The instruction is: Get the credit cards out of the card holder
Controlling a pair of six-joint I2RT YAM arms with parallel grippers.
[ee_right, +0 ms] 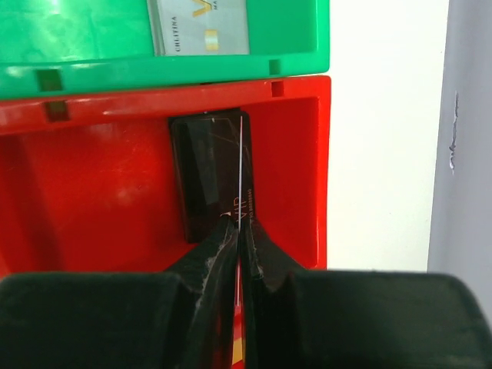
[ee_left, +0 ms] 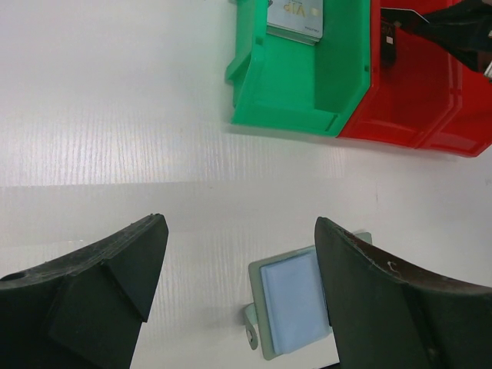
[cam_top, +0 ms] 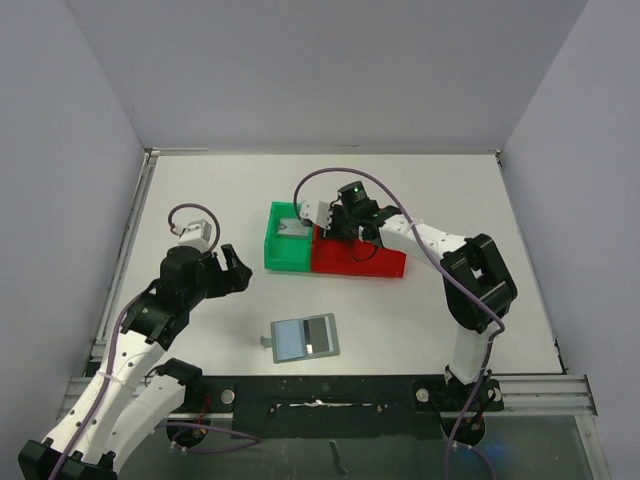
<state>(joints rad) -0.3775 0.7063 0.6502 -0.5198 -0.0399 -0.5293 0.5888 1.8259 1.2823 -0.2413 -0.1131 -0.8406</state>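
- The right gripper (ee_right: 240, 227) is clamped tight on a thin flat card (ee_right: 241, 165). The wrist view shows it edge-on as a pale line, so its face can't be read.
- That held card stands upright over the red plastic bin (ee_right: 92, 200), close to the wall the bin shares with the green plastic bin (ee_right: 77, 38) next door.
- A glossy black rectangular card (ee_right: 204, 177) lies on the red bin's floor, up against that same wall.
- A silver-grey card with gold lettering (ee_right: 200, 27) rests in the green bin, and it also shows from the left wrist (ee_left: 296, 17).
- From above, the right gripper (cam_top: 325, 230) hangs right at the join of the green bin (cam_top: 285, 252) and the red bin (cam_top: 365, 262).
- The left gripper (cam_top: 240, 268) has its jaws spread wide and nothing in them. It hovers to the left of the bins, apart from everything.
- The pale blue-grey two-panel folding card holder (cam_top: 303, 338) lies opened flat on the white table (cam_top: 420, 320). It sits near the front edge, well apart from both bins, with its small grey strap tab (cam_top: 266, 342) poking out to the left.
- In the left wrist view the card holder (ee_left: 292, 304) sits below the spread fingers (ee_left: 100, 300), partly hidden behind the right-hand one.
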